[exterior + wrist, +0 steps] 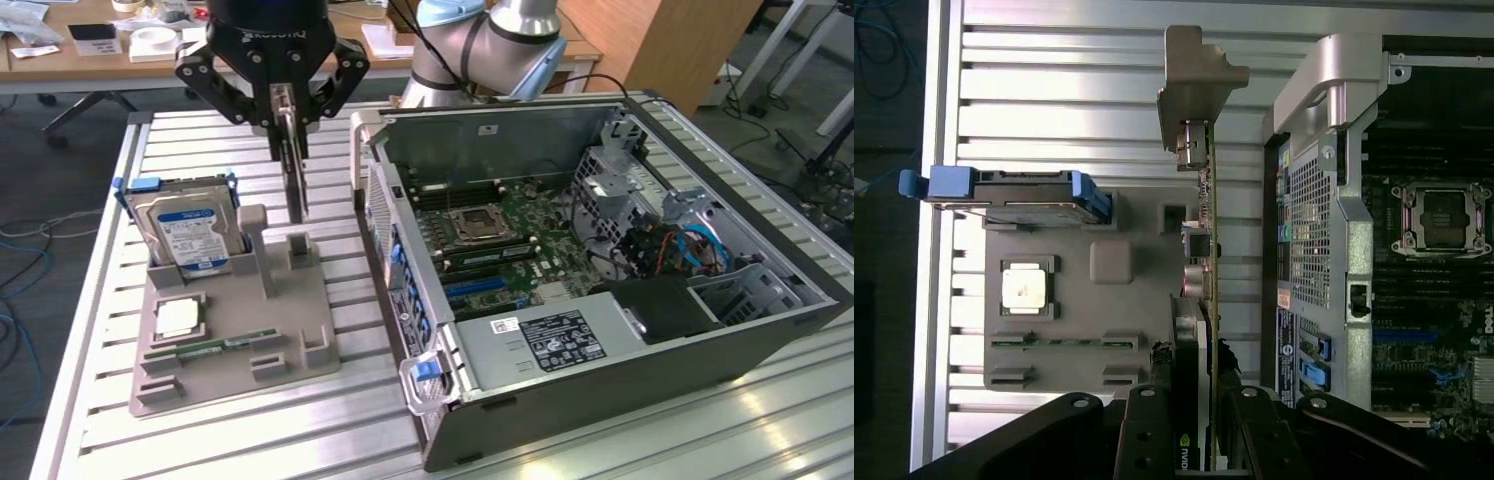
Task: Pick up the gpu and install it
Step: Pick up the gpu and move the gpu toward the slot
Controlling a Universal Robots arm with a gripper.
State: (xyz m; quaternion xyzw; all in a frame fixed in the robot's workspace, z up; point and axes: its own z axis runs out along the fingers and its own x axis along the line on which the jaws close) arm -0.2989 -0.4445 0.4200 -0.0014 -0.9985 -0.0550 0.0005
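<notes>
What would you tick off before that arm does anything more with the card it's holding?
1. Grip: the end effector has the gpu between its fingers: ok.
2. Attitude: the gpu hangs upright, edge-on to the exterior view: ok.
3. Lower edge of the card free of the grey holder: cannot tell.
4. Access: the computer case lies open, with the motherboard exposed: ok.
5. Neighbours: the hard drive stands in the holder, apart from the card: ok.
</notes>
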